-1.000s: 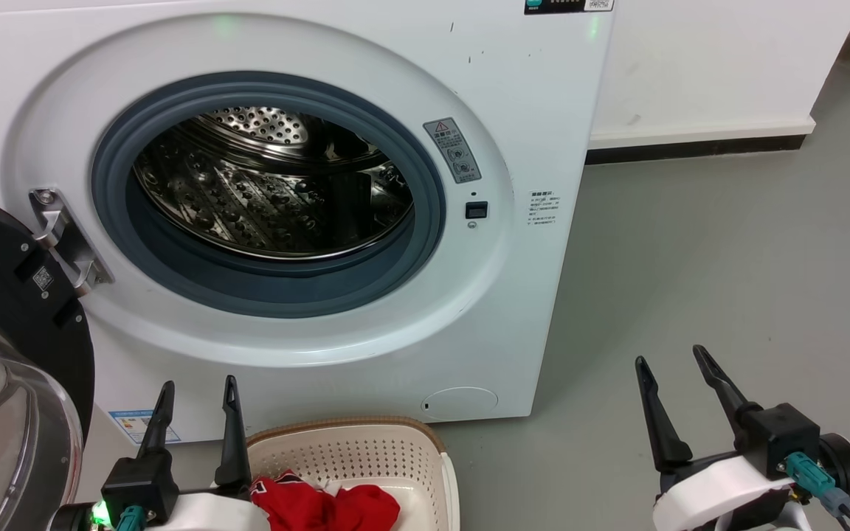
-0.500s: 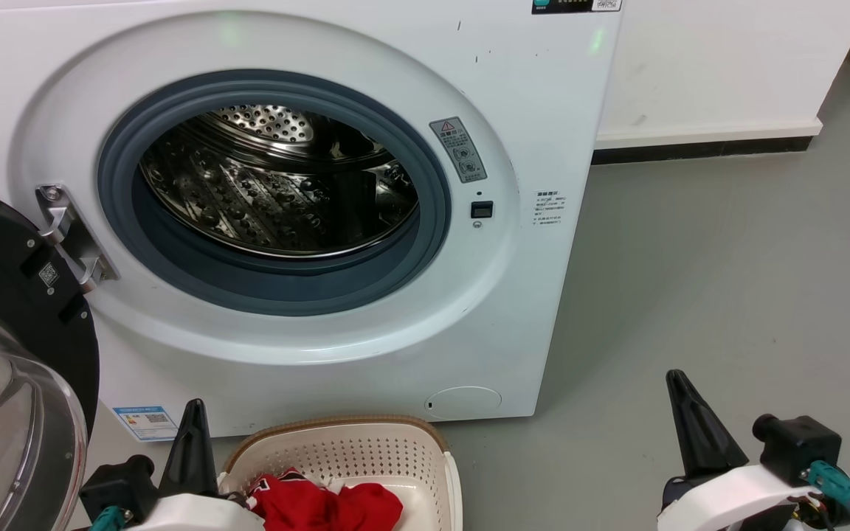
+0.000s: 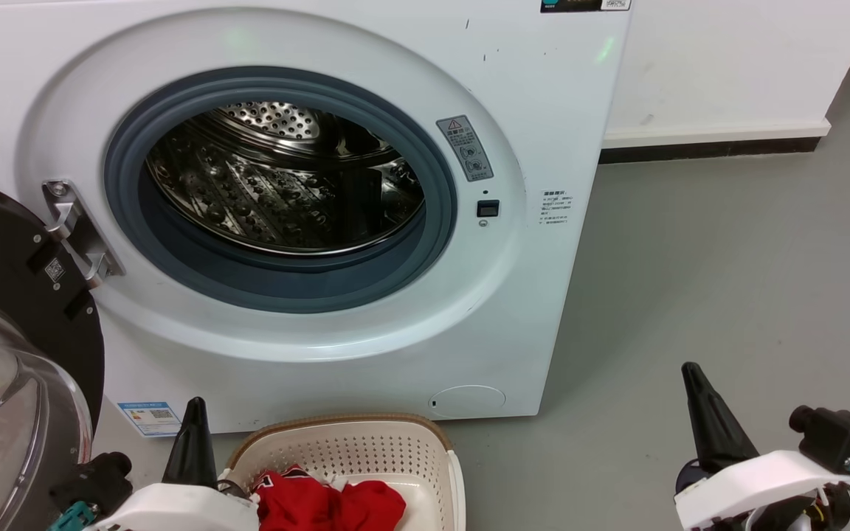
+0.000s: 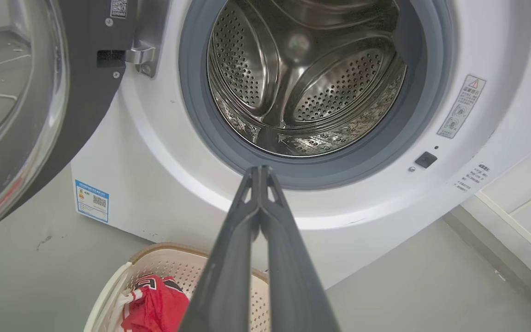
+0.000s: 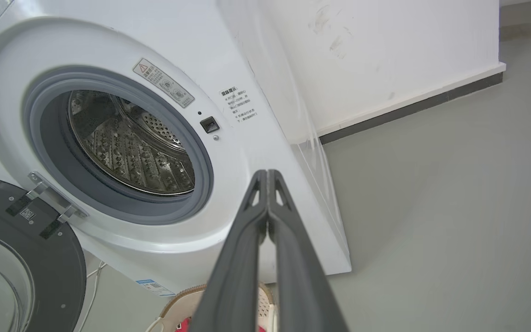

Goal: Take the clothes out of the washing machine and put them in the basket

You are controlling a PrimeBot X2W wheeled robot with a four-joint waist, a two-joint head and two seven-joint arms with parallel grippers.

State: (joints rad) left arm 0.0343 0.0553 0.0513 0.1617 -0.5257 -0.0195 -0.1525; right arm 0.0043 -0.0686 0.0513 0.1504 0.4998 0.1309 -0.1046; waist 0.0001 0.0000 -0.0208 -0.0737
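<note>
The washing machine point(image 3: 543, 295) stands far and left. Its door point(image 3: 4, 251) is swung wide to the left, leaving the opening free. The steel drum point(image 3: 285, 184) looks bare, with no fabric visible inside. The basket point(image 3: 358, 457) sits just near of the machine's front, below the opening, probably to keep the drop short. The clothes point(image 3: 329, 505) lie bunched inside it, so the task looks done. The left claw point(image 3: 195, 409) rises just left of the basket, and the right claw point(image 3: 694, 376) is well apart on the right. Both point up toward the machine with fingers pressed together, clenched on nothing.
</note>
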